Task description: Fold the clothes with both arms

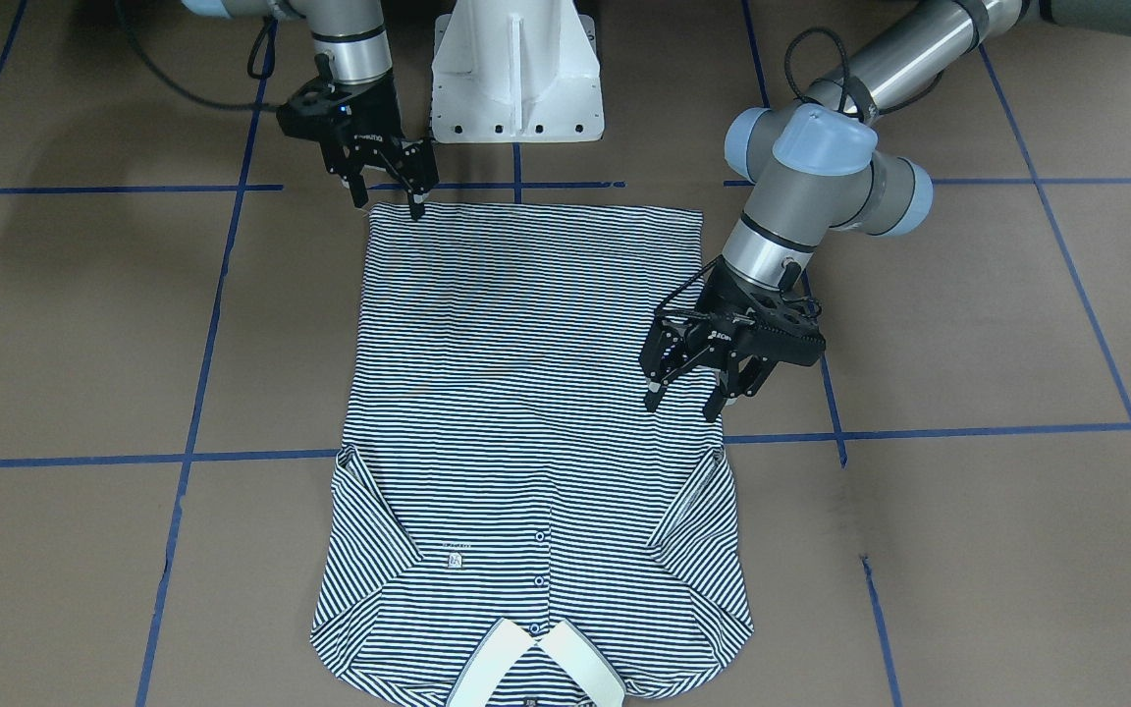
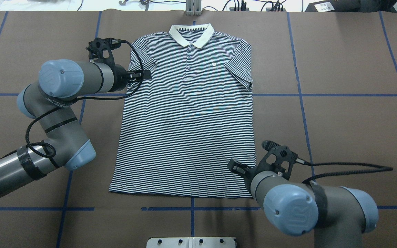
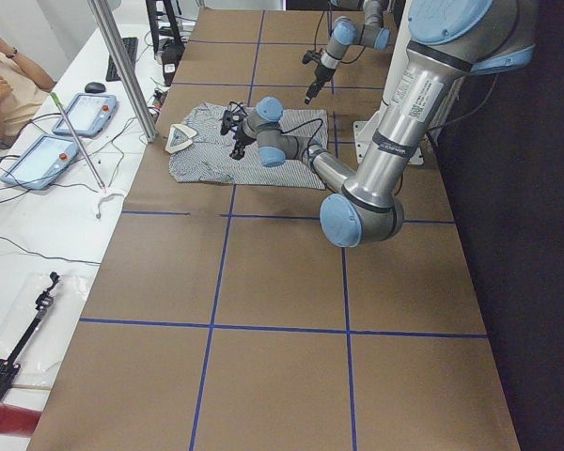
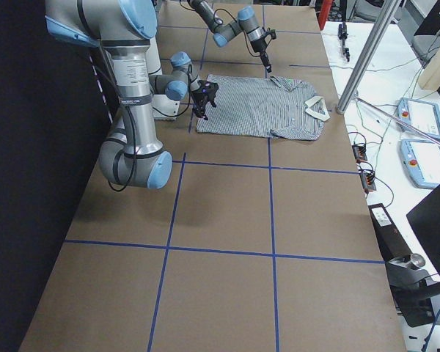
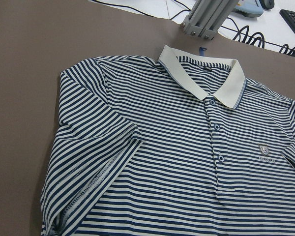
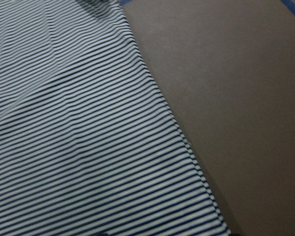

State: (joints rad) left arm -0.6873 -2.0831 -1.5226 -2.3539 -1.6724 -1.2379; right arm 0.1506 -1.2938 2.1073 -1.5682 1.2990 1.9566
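In the front-facing view the polo shirt point(image 1: 526, 393) lies flat and front up on the brown table point(image 1: 968, 324), which blue tape lines point(image 1: 968, 429) divide into squares. Its cream collar point(image 1: 536, 668) points away from the white pedestal base point(image 1: 516, 69), which stands just beyond the hem. The left gripper point(image 1: 683, 405) has its fingers spread over the shirt's side edge, just hemward of a sleeve. It does not touch the cloth. The right gripper point(image 1: 390, 204), also spread, has one fingertip at the hem corner on the shirt's other side.

From overhead, the shirt point(image 2: 188, 120) sits mid-table. Beyond its collar stand an aluminium post point(image 2: 193, 7) and a white bench point(image 2: 253, 5) strewn with cables.

The left side view shows that bench point(image 3: 38, 244) running along the table on the shirt's collar side. It carries two pendants point(image 3: 42, 160), and a person point(image 3: 0, 85) sits at it. The shirt point(image 3: 207, 150) lies mid-table.

In the right side view the shirt point(image 4: 264, 106) is again mid-table, with the bench point(image 4: 396, 183) on its collar side.

The left wrist camera looks across the shirt's point(image 5: 177, 162) chest at the buttons, the logo and one sleeve, with the post's foot beyond the collar.

The right wrist camera shows the shirt's point(image 6: 78, 137) straight side edge on bare brown surface.
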